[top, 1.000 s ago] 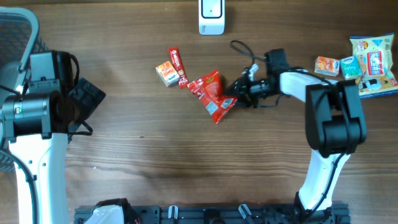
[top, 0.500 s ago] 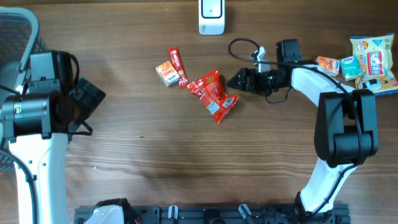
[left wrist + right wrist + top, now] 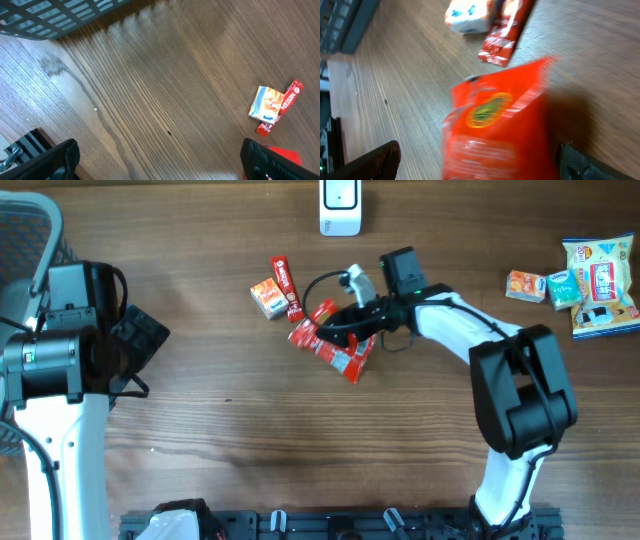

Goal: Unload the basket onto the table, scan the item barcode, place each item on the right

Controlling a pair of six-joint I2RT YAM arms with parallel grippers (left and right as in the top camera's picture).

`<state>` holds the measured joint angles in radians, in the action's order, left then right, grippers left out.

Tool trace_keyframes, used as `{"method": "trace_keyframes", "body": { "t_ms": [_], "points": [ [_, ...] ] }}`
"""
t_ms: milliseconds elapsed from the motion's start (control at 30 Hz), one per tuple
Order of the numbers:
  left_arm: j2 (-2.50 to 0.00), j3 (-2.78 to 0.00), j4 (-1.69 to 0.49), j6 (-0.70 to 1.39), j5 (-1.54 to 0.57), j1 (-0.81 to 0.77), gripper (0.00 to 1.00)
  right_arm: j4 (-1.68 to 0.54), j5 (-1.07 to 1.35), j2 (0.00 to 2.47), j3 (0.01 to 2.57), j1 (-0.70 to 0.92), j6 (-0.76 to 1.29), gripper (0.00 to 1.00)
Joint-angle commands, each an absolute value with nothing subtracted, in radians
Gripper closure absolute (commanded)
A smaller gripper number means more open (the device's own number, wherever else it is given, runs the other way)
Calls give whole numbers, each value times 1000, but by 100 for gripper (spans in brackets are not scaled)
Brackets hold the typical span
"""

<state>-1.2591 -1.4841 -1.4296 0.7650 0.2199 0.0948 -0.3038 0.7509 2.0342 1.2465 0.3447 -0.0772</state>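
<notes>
A red snack packet (image 3: 345, 352) lies on the wooden table near its middle. My right gripper (image 3: 335, 328) hangs over it, open, and the packet (image 3: 500, 125) fills the gap between the two widely spread fingers without being pinched. A white scanner (image 3: 340, 206) stands at the table's far edge, above the packet. My left gripper (image 3: 148, 340) stays at the left side, open over bare wood (image 3: 160, 161) with nothing between its fingers.
A small orange box (image 3: 266, 297) and a red stick sachet (image 3: 287, 288) lie left of the packet. Several snack packs (image 3: 590, 280) are piled at the far right. A dark mesh basket (image 3: 50, 15) sits by the left arm.
My right gripper drew back to the right, opened wide, then swung left over the red packet, which shifted slightly. The left arm has not moved.
</notes>
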Motion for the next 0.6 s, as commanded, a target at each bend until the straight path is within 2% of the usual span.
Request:
{"method": "trace_keyframes", "body": {
  "t_ms": [0, 133, 333, 567],
  "points": [
    [-1257, -1498, -1430, 764, 233, 104, 0, -300, 682, 2011, 1269, 346, -75, 0],
    [-1257, -1498, -1430, 763, 233, 104, 0, -302, 614, 2055, 1269, 342, -59, 1],
    [-1257, -1498, -1431, 763, 233, 104, 0, -307, 675, 2071, 1279, 313, -43, 1],
    [-1257, -1498, -1429, 764, 233, 104, 0, -378, 696, 2059, 1283, 303, 280, 0]
  ]
}}
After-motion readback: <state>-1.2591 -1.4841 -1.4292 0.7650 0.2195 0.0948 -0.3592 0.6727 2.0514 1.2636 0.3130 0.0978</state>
